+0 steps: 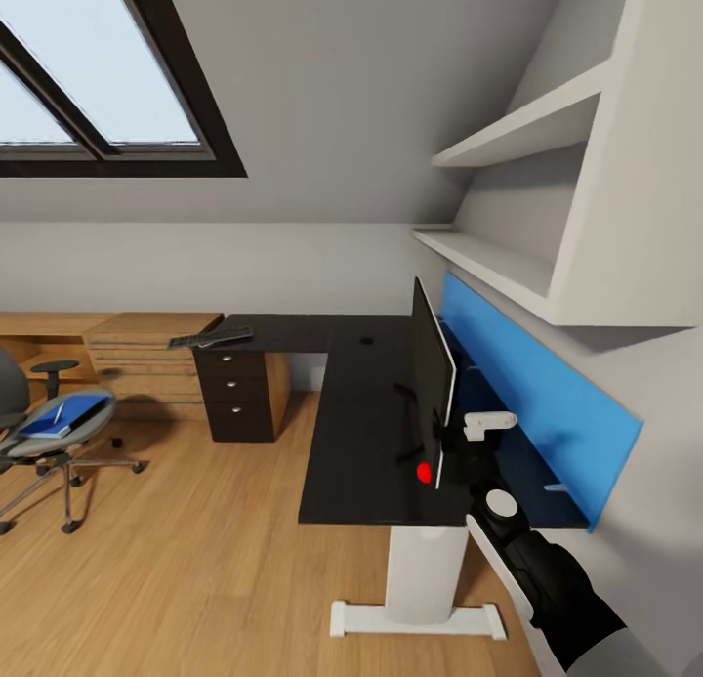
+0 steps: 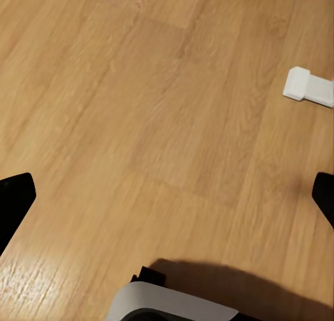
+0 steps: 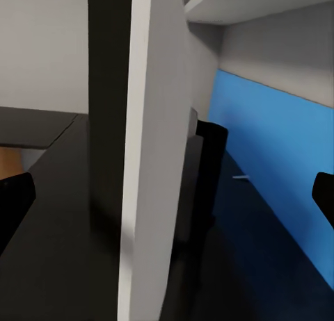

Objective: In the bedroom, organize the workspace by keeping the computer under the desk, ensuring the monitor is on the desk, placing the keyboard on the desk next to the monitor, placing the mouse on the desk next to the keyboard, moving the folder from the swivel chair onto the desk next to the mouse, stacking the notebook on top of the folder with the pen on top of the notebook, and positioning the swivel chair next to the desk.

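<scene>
The monitor [image 1: 433, 376] stands edge-on on the black desk [image 1: 356, 433], close to its blue back panel [image 1: 547, 394]. My right gripper [image 1: 461, 433] is open at the monitor's near edge. In the right wrist view the monitor's white back and edge [image 3: 149, 161] sit between the gripper's [image 3: 167, 203] widely spread fingertips [image 3: 14, 203]. The keyboard [image 1: 210, 339] lies on the desk's far left wing. The swivel chair [image 1: 34, 433] stands at the left, away from the desk. On its seat lies the blue folder [image 1: 66, 415] with a pale pen [image 1: 60, 413] on top. My left gripper [image 2: 167, 196] hangs open over the wooden floor.
A light wooden drawer cabinet [image 1: 146, 357] stands beside the desk's black drawer pedestal [image 1: 234, 394]. White wall shelves [image 1: 527, 130] overhang the desk at the right. The desk's white foot [image 1: 415, 620] [image 2: 309, 88] rests on the floor near me. Open floor lies between chair and desk.
</scene>
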Available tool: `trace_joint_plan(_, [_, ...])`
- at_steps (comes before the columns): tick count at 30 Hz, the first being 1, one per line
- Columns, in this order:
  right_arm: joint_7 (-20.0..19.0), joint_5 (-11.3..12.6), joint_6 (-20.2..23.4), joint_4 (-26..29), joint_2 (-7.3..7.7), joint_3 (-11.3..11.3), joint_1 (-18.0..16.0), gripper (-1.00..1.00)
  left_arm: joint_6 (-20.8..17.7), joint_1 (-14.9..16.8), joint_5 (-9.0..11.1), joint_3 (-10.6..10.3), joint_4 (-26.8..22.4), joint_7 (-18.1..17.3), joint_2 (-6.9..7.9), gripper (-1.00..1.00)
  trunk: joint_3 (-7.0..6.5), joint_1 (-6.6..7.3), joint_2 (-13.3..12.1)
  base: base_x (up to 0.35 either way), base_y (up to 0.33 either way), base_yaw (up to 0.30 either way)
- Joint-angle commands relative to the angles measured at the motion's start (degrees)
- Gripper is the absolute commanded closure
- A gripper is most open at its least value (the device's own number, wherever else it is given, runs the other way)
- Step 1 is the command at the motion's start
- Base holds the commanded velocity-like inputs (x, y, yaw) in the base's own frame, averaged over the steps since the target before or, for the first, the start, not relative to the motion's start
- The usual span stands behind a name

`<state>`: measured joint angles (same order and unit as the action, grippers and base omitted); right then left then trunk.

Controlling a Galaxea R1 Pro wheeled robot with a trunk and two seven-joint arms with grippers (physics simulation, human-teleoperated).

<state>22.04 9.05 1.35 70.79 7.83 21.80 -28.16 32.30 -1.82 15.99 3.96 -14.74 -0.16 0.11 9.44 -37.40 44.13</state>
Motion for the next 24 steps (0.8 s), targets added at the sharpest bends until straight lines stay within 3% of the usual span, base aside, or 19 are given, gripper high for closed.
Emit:
trace_joint_plan(1, [0.46, 0.36, 0.14, 0.07, 0.08, 0.25, -0.08, -1.00, 0.03, -0.02, -0.17, 0.25, -0.11, -0.02, -0.03, -1.00, 0.08, -0.03, 0.06, 0.113, 0.000, 0.000])
trace_joint_plan(24, [0.46, 0.42, 0.14, 0.05, 0.08, 0.26, -0.07, -1.00, 0.04, -0.02, -0.17, 0.26, -0.14, -0.02, -0.03, -1.00, -0.07, -0.03, 0.06, 0.018, 0.000, 0.000])
